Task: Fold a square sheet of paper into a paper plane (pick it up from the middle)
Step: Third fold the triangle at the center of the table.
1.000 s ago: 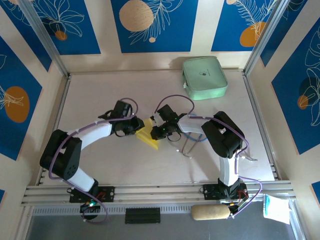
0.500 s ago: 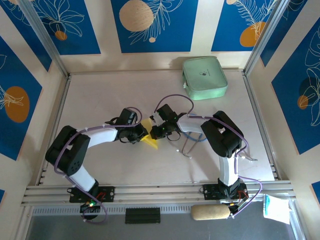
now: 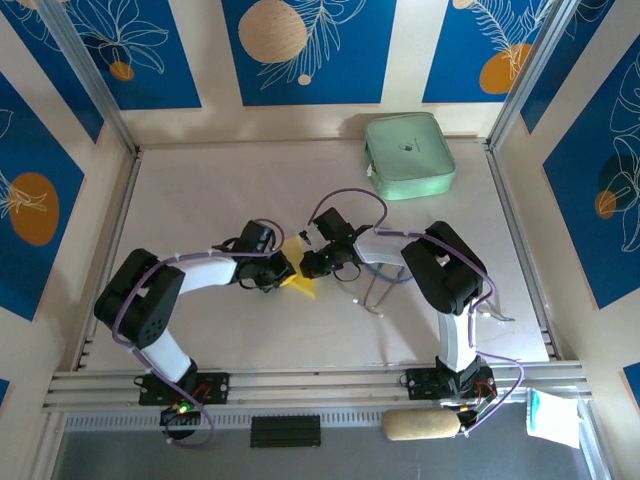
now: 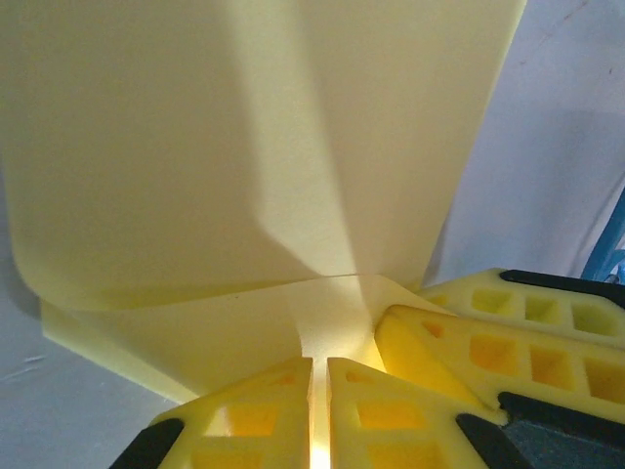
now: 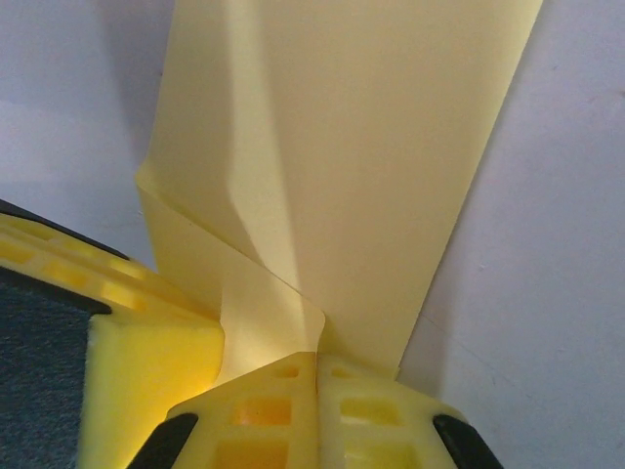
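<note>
Overhead: mint-green case (image 3: 409, 155) at far right of counter (image 3: 200, 190), well apart from work. Blue cable (image 3: 396, 277) beside right arm. Partly folded yellow paper sheet (image 3: 302, 284) mid-counter, between both hands. Left hand (image 3: 283, 270) comes in low from left, closing on sheet's fold. Right hand (image 3: 311, 264) opposite, just beside it, pinching same sheet.

Mint-green case (image 3: 409, 155): rounded corners, small dark mark on lid, lying flat on pale surface (image 3: 200, 190).
Blue cable (image 3: 398, 279): looped on surface, nearward of case, well apart from it.
Metal rail (image 3: 300, 385): runs along surface edge opposite case.
Beige roll (image 3: 422, 426): past rail, straight nearward of case.
Black slotted block (image 3: 285, 431): past rail, near-left of case.
White-blue packet (image 3: 553, 415): past rail, near-right of case.
Blue wall panels (image 3: 300, 50): leaf and disc prints, just behind case.
</note>
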Controlling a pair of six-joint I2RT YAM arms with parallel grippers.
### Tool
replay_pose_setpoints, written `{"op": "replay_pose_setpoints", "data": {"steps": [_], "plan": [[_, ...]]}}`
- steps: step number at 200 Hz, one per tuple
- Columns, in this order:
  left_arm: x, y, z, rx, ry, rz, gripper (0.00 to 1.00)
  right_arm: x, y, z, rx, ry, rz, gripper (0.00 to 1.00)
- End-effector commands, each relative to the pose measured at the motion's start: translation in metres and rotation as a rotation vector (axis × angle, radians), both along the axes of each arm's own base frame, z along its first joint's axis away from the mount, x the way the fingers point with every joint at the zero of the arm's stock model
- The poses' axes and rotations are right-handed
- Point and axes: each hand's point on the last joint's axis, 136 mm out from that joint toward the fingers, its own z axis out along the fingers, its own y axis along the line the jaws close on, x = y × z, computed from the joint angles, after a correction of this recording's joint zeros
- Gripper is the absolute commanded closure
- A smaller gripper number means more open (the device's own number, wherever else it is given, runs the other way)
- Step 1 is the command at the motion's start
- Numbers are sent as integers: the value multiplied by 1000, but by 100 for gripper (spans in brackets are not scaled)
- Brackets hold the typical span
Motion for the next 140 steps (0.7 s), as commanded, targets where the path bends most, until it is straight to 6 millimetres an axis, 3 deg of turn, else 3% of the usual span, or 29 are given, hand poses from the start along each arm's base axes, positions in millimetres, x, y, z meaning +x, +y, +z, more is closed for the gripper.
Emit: {"op": "replay_pose_setpoints", "data": {"steps": [1,121,140], "plan": [[-7,3,-11,28,20,-3,88,-5,-8,-17,-54,59,-21,100],[-9,7,-23,62,45,-5,89,-4,-7,-15,-49,63,-20,100],[-12,9,-27,79,63,-3,90,-2,-4,-7,-31,58,-25,100]]}}
